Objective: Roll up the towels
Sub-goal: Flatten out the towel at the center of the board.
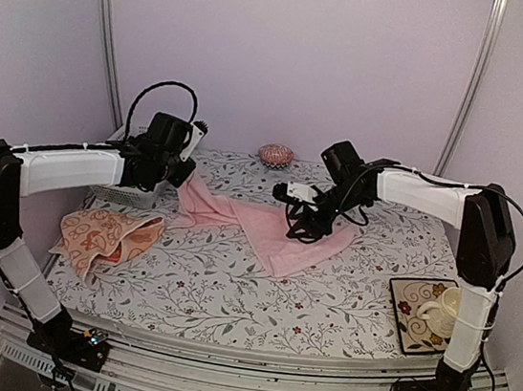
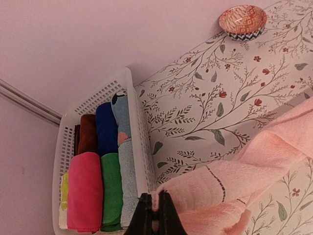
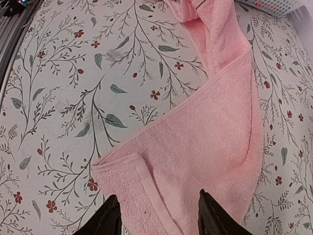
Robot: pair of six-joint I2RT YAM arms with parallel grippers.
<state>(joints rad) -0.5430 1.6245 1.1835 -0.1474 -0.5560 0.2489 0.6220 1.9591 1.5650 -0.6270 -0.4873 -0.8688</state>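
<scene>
The plain pink towel [image 1: 272, 228] lies spread on the flowered table, one corner lifted toward the left. My left gripper [image 2: 155, 215] is shut on that corner of the pink towel [image 2: 230, 186], beside the white basket. My right gripper [image 3: 159, 215] stands open just above the towel's other end [image 3: 195, 147], where a corner is folded over; nothing is between its fingers. In the top view the right gripper [image 1: 298, 222] hovers over the towel's middle. The peach-orange patterned towel [image 1: 102, 232] lies crumpled at the left edge of the table.
A white basket [image 2: 139, 127] holding several rolled cloths sits at the back left. A small patterned bowl [image 1: 276, 153] stands at the back centre. A tray [image 1: 409, 321] with a cup [image 1: 441, 311] is at the front right, beside the right arm's base.
</scene>
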